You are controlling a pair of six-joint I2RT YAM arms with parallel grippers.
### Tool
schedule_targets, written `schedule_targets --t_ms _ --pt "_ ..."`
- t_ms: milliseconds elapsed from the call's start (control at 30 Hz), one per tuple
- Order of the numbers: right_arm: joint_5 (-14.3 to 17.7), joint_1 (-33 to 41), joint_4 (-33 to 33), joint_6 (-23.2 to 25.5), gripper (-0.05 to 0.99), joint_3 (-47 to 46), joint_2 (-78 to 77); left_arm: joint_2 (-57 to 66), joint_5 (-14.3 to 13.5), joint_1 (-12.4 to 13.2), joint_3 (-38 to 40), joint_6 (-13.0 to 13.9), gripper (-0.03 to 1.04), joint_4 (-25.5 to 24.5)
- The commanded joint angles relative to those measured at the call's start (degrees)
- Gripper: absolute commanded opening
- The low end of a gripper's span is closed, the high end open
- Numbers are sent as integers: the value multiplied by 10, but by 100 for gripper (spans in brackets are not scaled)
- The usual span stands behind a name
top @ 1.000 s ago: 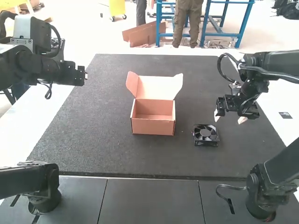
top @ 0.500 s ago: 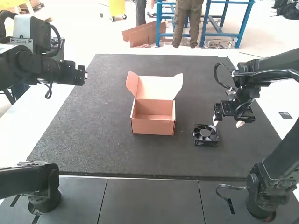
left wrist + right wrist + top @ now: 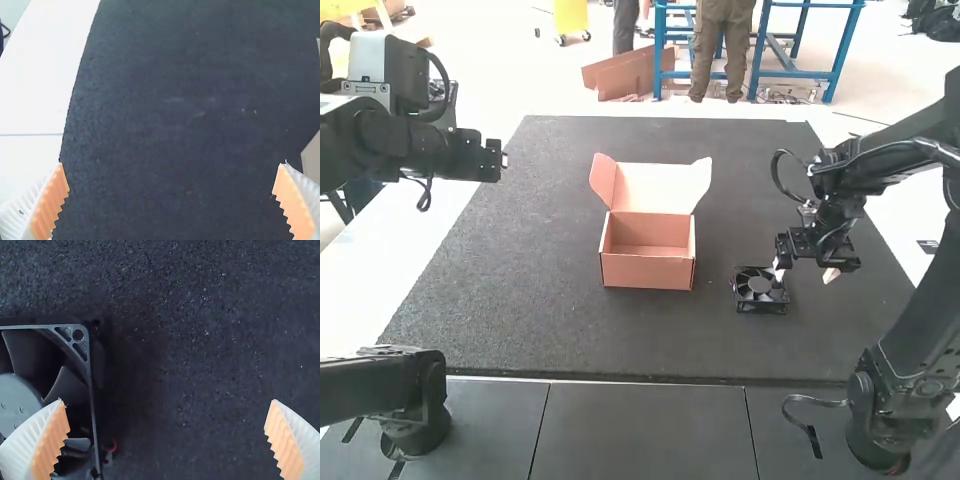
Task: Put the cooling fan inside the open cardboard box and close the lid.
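Observation:
A black square cooling fan (image 3: 760,289) lies flat on the dark mat, right of the open cardboard box (image 3: 648,250), whose lid flap (image 3: 655,185) stands up at the back. My right gripper (image 3: 806,270) hangs open just above the fan's right edge, one finger over the fan and the other over bare mat. The right wrist view has the fan's corner (image 3: 55,385) under one orange pad (image 3: 49,440), the other pad (image 3: 282,440) far across. Held high over the mat's left side, my left gripper (image 3: 170,202) is open, with nothing between its fingers.
The dark mat (image 3: 520,280) covers most of the table, with white table surface (image 3: 360,270) to its left and right. A small black tag (image 3: 931,246) lies on the white surface at the far right.
My right gripper has come down and leftward, from beside the fan to just over its right edge. The left arm, box and fan have stayed put.

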Motion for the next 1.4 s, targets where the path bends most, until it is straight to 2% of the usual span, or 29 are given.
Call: schedule_targets --t_ms 0,300,567,700,967,1067,1167,1367 --pt "9 -2 5 -5 89 -3 8 3 -1 5 29 -7 97 6" --pt "10 0 12 -8 88 -8 30 3 -1 5 28 -10 97 8" --pt "9 0 17 -8 78 -29 35 3 -1 5 29 -11 97 6" --pt "5 0 23 -6 65 -40 36 2 -1 5 30 -10 97 6" --pt "-11 13 57 16 18 -52 40 1 -1 5 39 -10 97 -2" --pt "-20 34 63 21 4 -53 42 0 -1 5 41 -9 97 -6" --pt "-23 55 72 35 -1 -52 42 -2 -1 5 42 -9 97 -11" --pt "-45 78 65 65 -1 -30 41 -12 0 4 41 -9 97 -19"
